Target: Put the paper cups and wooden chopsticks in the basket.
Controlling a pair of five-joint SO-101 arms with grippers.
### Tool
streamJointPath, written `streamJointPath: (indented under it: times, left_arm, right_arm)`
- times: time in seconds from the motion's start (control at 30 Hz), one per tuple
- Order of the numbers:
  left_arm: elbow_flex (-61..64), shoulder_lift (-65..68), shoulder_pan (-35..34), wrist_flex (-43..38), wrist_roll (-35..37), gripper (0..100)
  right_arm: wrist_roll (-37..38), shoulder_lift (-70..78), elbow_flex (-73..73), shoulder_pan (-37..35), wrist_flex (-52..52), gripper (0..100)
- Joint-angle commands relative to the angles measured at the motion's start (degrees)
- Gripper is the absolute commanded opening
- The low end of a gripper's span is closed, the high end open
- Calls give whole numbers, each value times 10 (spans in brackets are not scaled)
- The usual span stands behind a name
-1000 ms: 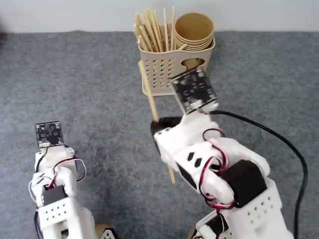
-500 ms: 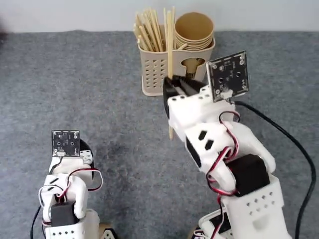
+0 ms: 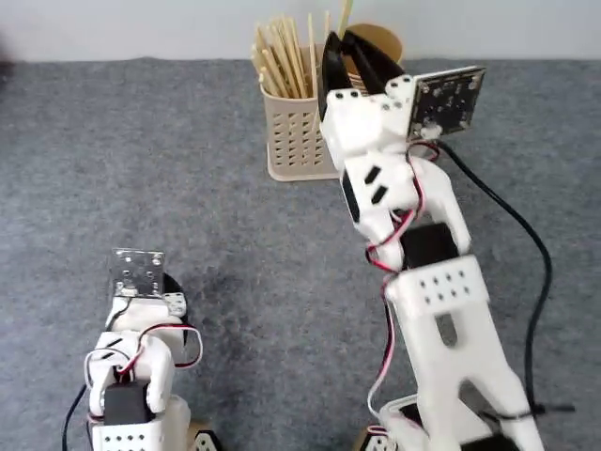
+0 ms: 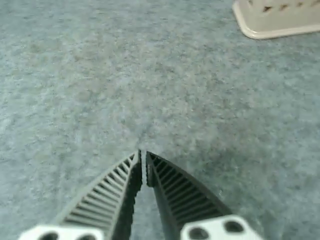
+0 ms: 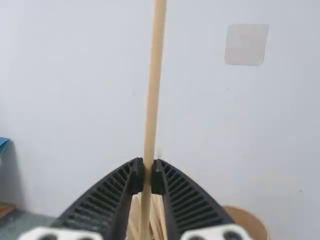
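Right arm point(image 3: 413, 235) is extended up the right-centre of the high view, with its head over the basket point(image 3: 296, 141) at top centre. Right jaws are clenched on one wooden chopstick point(image 5: 152, 90). The stick is held upright, pinched between the ribbed pads, and its long end is seen against the white wall point(image 5: 75, 75), near a pale square wall plate point(image 5: 246, 45). In the high view the same stick point(image 3: 345, 14) is seen poking past the jaws at the top edge, between the chopstick bundle point(image 3: 282, 61) and the paper cups point(image 3: 380, 42). Whether its lower end is inside the basket cannot be told, as it is hidden by the jaws.

The bundle is stood in the left part of the basket, fanned out and leaning. The cups are nested in the right part, partly covered by the right jaws.

Left arm point(image 3: 136, 376) is moving slowly at lower left, well apart from the basket. Left jaws are closed tip to tip with nothing between them, pointed down at the grey carpeted worktop point(image 3: 141, 169). A corner of the basket point(image 4: 280, 20) is caught in the left wrist view.
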Motion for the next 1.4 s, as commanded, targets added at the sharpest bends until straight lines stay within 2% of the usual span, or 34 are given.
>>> streamJointPath:
  times: [0.0,0.2,0.33,0.47,0.97,1.23,1.37]
  left_arm:
    - [2,-10,31,-33,5,13]
    - [2,-10,29,-33,5,13]
    - [2,-10,29,-32,5,13]
    - [2,-10,29,-32,5,13]
    - [2,-10,29,-32,5,13]
    - [2,-10,29,-32,5,13]
    - [2,-10,29,-31,5,13]
  right_arm:
    - [9,46,-25,5,-87,7]
    - [16,167,-95,5,-153,7]
    - [75,253,-135,6,-187,7]
    - [96,305,-142,15,-248,8]
    - [99,319,-219,19,-219,8]
    - [99,342,-209,22,-220,8]
    - [103,393,-207,24,-303,8]
